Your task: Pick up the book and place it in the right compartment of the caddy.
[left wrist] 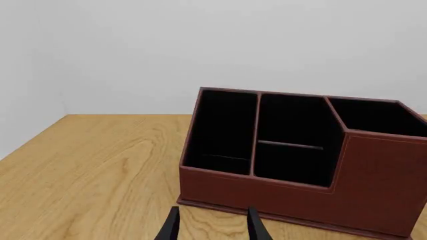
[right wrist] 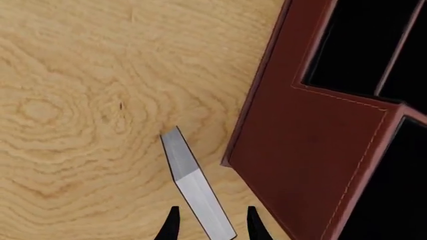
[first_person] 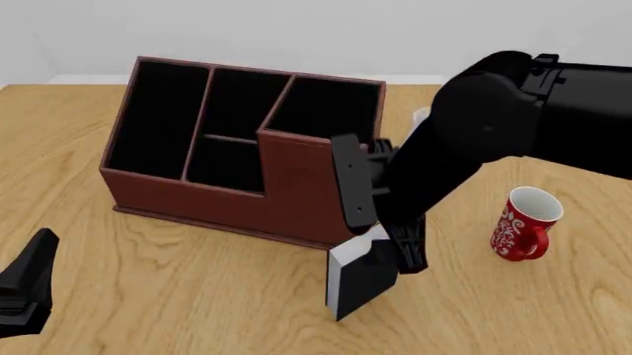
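We lose the book's point(first_person: 357, 279) upper end behind the right gripper point(first_person: 400, 255), its near end cut by the right wrist frame, left gripper point(first_person: 25, 285) clipped at the front view's edge, caddy's point(left wrist: 373, 185) right side cropped in the left wrist view.

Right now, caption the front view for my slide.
Right end effector is open above the book on the table beside the caddy; red mug stands nearby.

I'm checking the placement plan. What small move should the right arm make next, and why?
Probably move down and close on the book before lifting: the right gripper straddles the book, which is low beside the caddy, and the right compartment sits behind a raised front wall.
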